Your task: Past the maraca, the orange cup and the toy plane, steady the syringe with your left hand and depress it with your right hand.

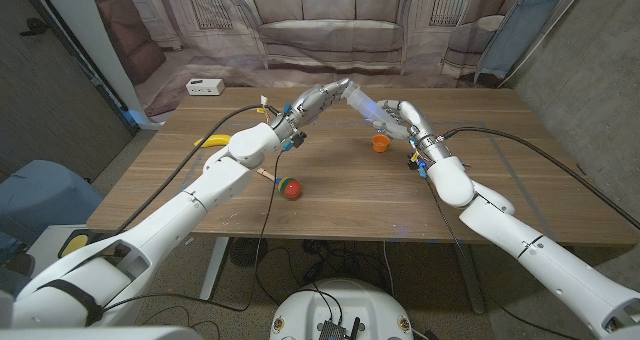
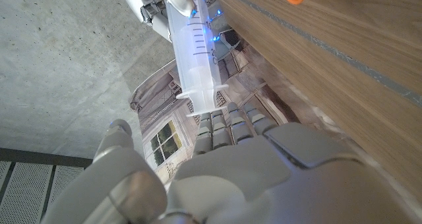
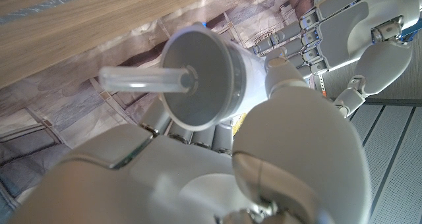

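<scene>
Syringe (image 1: pixel 362 102), one clear plastic barrel with printed graduations, held above the wooden tabletop (image 1: pixel 340 205) near its far edge, left hand (image 1: pixel 318 100) open at its flange end and right hand (image 1: pixel 398 117) gripping it. One small orange plastic cup (image 1: pixel 380 143) underneath, one red-green round maraca (image 1: pixel 291 188) near the front edge. Left wrist view shows the flange, right wrist view the hollow barrel end.

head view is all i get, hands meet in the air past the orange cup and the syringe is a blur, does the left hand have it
Observer: No. In the left wrist view the left hand is open at one end of the syringe, just behind the flange.
Operator: and the right
Observer: In the right wrist view the right hand is wrapped around the barrel's other end.
Operator: is it on the plunger
Observer: No. A thin clear tube sticks out of that wide end, with no finger on it.
</scene>
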### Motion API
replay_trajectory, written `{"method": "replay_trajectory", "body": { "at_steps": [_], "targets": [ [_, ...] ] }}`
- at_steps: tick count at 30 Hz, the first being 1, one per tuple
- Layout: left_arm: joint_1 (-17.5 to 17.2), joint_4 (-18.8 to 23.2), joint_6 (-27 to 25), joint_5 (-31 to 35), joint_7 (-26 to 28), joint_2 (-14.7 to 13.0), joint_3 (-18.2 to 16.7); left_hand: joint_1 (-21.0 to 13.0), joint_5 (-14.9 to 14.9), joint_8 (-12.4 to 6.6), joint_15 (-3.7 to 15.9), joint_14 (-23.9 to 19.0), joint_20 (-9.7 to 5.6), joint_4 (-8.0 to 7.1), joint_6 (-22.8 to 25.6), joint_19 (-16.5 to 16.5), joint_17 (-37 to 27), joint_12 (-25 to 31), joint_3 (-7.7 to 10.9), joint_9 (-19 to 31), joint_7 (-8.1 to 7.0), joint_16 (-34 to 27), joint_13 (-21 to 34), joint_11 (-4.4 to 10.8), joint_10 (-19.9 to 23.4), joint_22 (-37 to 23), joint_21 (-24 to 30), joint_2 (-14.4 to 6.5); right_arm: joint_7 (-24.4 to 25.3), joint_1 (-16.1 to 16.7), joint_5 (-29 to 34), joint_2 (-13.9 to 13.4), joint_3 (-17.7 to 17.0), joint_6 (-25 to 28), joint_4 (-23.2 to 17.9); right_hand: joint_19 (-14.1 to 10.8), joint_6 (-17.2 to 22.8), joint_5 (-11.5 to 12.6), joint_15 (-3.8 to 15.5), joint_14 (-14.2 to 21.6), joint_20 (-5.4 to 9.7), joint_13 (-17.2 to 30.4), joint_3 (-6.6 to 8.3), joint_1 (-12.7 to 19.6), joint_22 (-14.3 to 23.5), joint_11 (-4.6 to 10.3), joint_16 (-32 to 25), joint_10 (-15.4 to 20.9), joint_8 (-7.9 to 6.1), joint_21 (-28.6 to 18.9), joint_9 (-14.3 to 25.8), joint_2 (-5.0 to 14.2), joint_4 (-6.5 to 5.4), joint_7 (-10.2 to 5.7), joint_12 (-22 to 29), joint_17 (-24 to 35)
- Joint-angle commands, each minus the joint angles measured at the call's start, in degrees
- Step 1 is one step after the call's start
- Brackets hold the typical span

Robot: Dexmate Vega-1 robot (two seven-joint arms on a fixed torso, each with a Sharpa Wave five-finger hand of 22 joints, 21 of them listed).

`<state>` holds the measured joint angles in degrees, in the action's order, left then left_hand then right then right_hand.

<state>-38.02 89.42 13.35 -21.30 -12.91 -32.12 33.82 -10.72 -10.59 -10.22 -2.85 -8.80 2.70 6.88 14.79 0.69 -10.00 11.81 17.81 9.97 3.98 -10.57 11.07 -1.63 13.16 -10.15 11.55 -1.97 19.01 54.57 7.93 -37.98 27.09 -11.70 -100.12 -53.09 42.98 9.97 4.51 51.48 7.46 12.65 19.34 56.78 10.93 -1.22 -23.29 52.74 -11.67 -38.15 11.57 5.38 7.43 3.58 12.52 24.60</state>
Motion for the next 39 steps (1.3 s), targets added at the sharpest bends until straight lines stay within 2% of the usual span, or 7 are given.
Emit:
{"method": "replay_trajectory", "body": {
  "at_steps": [1,16,27,39],
  "targets": [
    [-0.16,0.3,-0.41,0.09,-0.31,0.06,0.36,-0.22,0.1,-0.54,0.01,0.0,0.22,0.09,0.44,-0.33,-0.25,0.2,-0.13,0.28,0.02,-0.13,0.18,-0.27,0.28,-0.18,-0.23,-0.4,-0.1,0.26,-0.01,-0.32,-0.28,0.2,-0.34,0.24,5.57,0.25,6.35,3.01,1.55,0.16,8.73,2.22,0.01,2.36,0.16,2.65,-0.28,-0.51,0.32,5.39,-8.36,-5.13,0.35,0.19],
    [-0.74,1.05,-0.2,0.17,0.19,-0.19,0.06,-0.22,0.1,-0.53,-0.09,0.09,0.45,0.09,0.44,-0.51,-0.24,0.17,-0.15,0.28,0.0,-0.11,0.18,-0.18,0.17,-0.18,-0.28,-0.42,0.14,0.89,0.04,-0.68,-0.77,0.28,-1.05,0.35,5.6,0.25,6.48,3.12,1.64,0.18,8.8,2.18,-0.03,2.5,0.31,2.64,-0.27,-1.12,0.33,5.38,-8.34,-5.2,0.27,0.3],
    [-1.71,2.09,-0.61,0.22,2.02,-0.85,-1.0,-0.23,0.1,-0.44,-0.04,0.27,0.83,0.11,0.16,-0.69,-0.24,0.04,-0.18,0.28,-0.11,-0.07,0.18,-0.21,-0.21,-0.18,-0.32,-0.4,0.52,1.15,0.13,-0.55,-0.9,-0.13,-0.9,0.32,5.69,0.25,6.58,3.38,1.69,0.18,8.77,2.08,-0.06,2.07,0.32,2.85,-0.3,-1.55,0.33,5.34,-8.38,-5.14,0.29,0.37],
    [-2.08,2.8,-1.09,0.32,2.84,-1.39,-1.5,-0.26,0.09,-0.3,-0.16,0.65,1.1,0.12,-0.34,-0.97,-0.25,-0.02,-0.19,0.29,-0.19,0.02,0.18,0.03,-0.49,-0.18,-0.38,-0.41,0.65,1.18,0.13,-0.44,-1.03,-0.99,-0.52,0.36,5.58,0.28,6.59,3.53,1.78,0.16,8.87,2.03,-0.09,2.44,0.48,2.83,-0.25,-1.95,0.34,5.34,-8.42,-5.2,0.21,0.33]
  ]
}}
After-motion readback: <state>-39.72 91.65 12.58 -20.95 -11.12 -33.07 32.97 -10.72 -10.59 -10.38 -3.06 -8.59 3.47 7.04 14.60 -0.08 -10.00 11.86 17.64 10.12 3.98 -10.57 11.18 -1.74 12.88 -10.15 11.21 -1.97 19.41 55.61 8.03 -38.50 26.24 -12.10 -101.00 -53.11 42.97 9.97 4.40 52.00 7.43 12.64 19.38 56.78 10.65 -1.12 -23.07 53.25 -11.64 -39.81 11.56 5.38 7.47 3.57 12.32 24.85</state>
